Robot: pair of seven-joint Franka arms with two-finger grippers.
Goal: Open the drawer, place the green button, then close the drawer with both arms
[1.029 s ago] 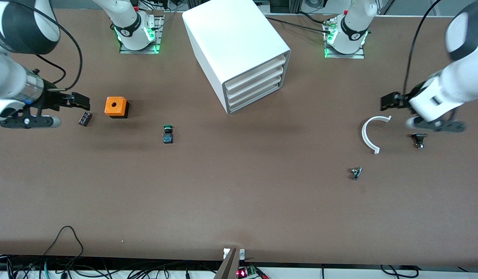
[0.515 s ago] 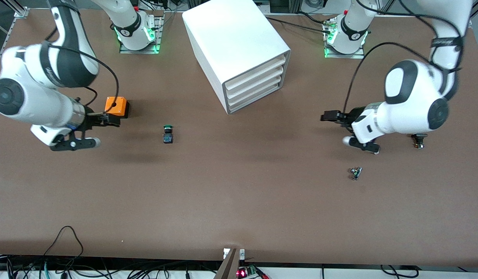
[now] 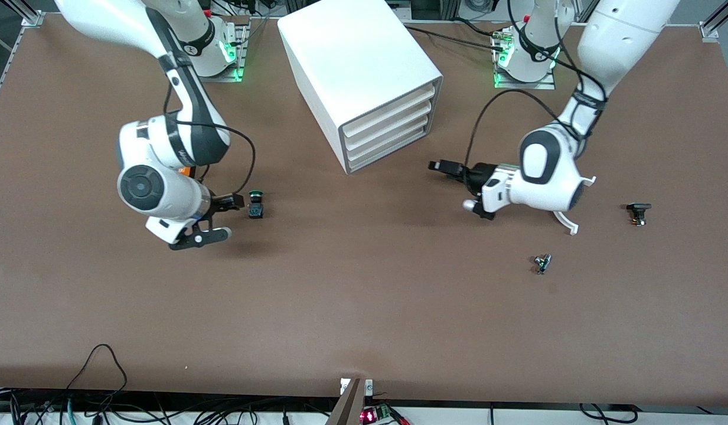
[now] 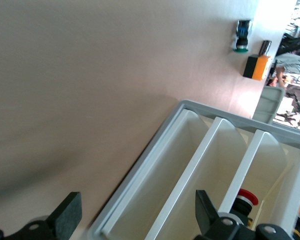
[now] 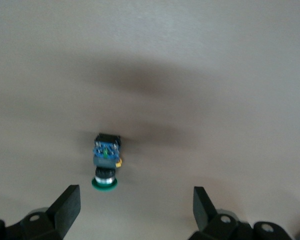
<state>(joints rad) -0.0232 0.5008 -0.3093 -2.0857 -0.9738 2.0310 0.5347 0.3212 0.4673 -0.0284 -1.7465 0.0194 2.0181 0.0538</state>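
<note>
A: While both pincers stand open and empty, what is the biggest thing around them?
B: The white cabinet (image 3: 364, 77); its drawer (image 3: 387, 113) is shut, and the left gripper (image 3: 443, 167) hangs in front of it with bare table between.
A: And by the right gripper (image 3: 232, 202)?
B: The orange box (image 3: 185, 170) is mostly hidden by that arm. The button (image 3: 256, 204) lies on the table just off its fingertips, untouched.
A: Smaller things?
B: A white curved piece (image 3: 567, 221) shows from under the left arm; a black part (image 3: 638, 212) and a tiny connector (image 3: 541, 262) lie clear of it.
</note>
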